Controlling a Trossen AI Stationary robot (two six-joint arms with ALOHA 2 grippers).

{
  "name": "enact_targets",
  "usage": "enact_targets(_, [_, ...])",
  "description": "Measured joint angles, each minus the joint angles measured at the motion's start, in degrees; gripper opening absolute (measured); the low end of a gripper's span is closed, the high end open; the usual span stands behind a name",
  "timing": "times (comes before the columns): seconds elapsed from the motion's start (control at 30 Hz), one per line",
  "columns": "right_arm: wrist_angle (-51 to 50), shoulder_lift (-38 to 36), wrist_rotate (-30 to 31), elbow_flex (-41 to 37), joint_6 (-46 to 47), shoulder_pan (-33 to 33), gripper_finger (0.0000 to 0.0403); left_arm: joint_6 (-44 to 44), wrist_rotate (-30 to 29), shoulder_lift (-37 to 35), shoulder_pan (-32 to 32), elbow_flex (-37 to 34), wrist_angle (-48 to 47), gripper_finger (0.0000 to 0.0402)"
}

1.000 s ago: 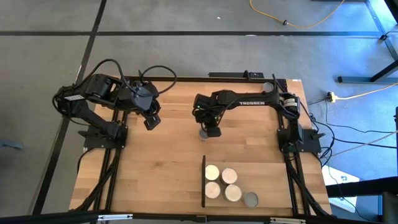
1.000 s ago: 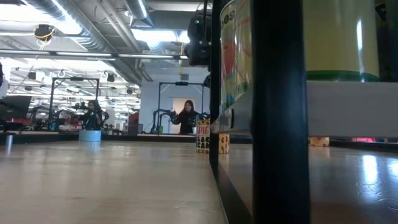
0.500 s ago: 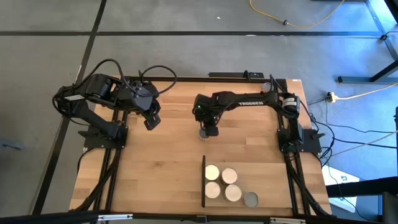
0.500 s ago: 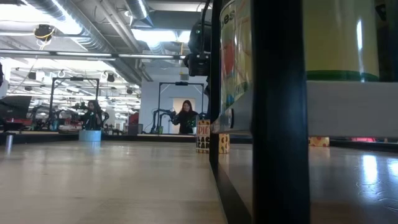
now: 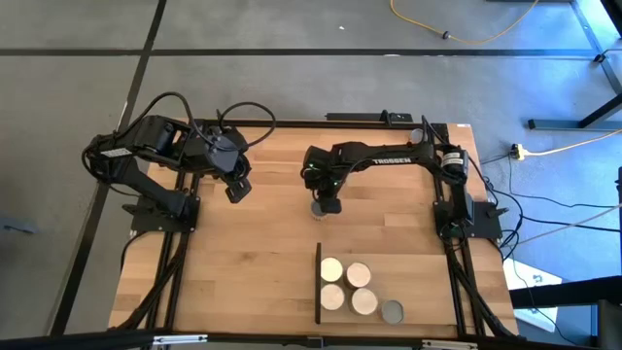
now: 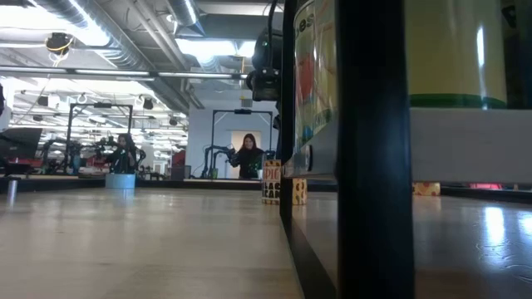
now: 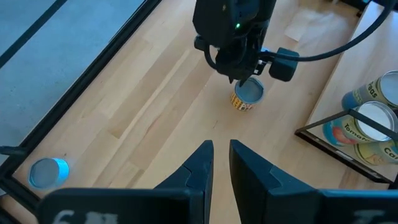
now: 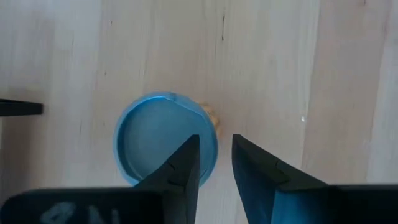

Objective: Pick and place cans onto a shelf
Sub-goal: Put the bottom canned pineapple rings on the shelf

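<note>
High view: the bench (image 5: 243, 262) takes up most of the picture, bare light wood with an arm mounted at each side. Next in size is the shelf (image 5: 379, 264), a flat panel lying at the near edge with its black upright (image 5: 319, 282) facing the middle. It already carries four pale-topped cans (image 5: 346, 286) packed in a square, and a grey-topped can (image 5: 392, 311) stands at the corner just beside them. That tight packing seems meant to leave room for more.

The right arm reaches across to mid-bench, and its hand (image 5: 328, 203) hangs directly over the loose can (image 5: 319, 207), which stands upright, well apart from the shelf. In the right wrist view its fingers (image 8: 183, 165) leave only a narrow gap above the can's lid (image 8: 158, 140), holding nothing. They would likely have to spread before gripping.

The left hand (image 5: 236, 188) waits over the far left of the bench, fingers (image 7: 199, 163) nearly together and empty.
</note>
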Motion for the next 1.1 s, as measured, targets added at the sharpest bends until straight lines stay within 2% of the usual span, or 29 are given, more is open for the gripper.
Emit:
enact_targets(0.43, [0.56,3.71,-0.86,0.24,0.22,-0.04,0.0090,0.02,0.07,0.00,0.00,0.00,0.00,0.0044])
enact_targets(0.67, [0.51,3.83,-0.48,0.40,3.23,-0.15,0.0013,0.04,0.40,0.01,-0.02,0.00,0.00,0.0044])
enact_targets(0.83, [-5.43,4.46,0.37,4.73,4.41,-0.07,0.0007,0.06,0.42,0.00,-0.02,0.00,0.00,0.0044])
enact_targets(1.1, [-20.59,4.43,3.84,18.62,4.47,2.05,0.0006,0.26,0.46,0.02,-0.02,0.00,-0.02,0.0044])
